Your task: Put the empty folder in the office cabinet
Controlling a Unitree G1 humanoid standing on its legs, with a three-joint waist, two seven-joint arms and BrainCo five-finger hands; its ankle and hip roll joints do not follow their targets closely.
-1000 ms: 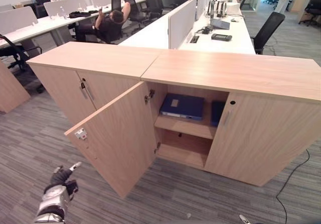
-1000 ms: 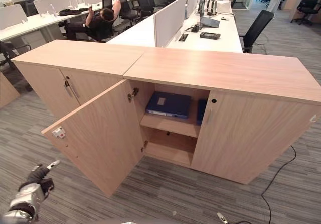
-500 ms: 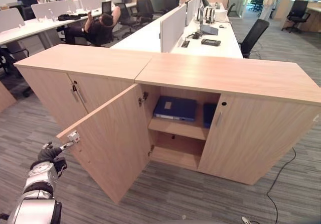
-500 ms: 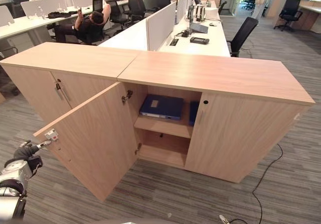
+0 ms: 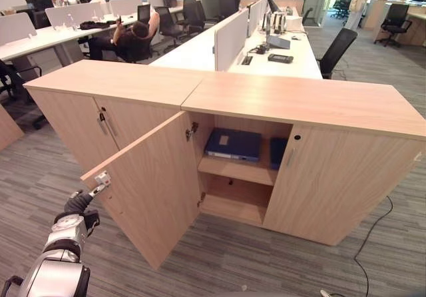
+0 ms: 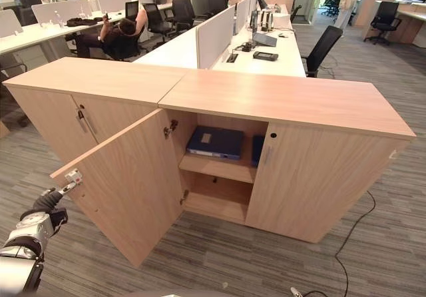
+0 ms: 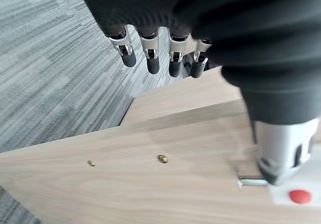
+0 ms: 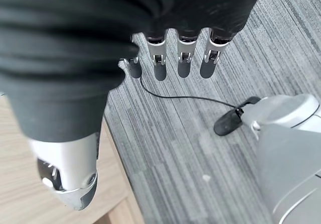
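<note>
The blue folder (image 5: 232,143) lies flat on the upper shelf of the office cabinet (image 5: 303,104), toward the shelf's left end, with a second dark blue binder (image 5: 278,152) standing just beside it at the edge of the closed right door (image 5: 336,184). So the placing looks done, and the step in hand is judged to be shutting the open left door (image 5: 156,187), which swings out wide toward the robot.

The left hand (image 5: 78,202) sits at the door's free outer edge, near its upper corner, by the small white latch plate (image 5: 102,178). In the left wrist view its fingers (image 7: 151,58) hang straight and relaxed past the door's outer edge, holding nothing, while the thumb (image 7: 281,151) touches or nearly touches the plate; contact is hard to confirm. The next move calls for pressing the door edge back toward the cabinet front until it meets the frame.

The right hand (image 8: 165,38) hangs over the carpet (image 8: 190,148), fingers loose and empty.

The lower shelf (image 5: 233,207) is partly hidden by the open door. Whether the folder is truly empty cannot be told. People (image 5: 136,34) sit at desks (image 5: 200,47) well behind the cabinet.
</note>
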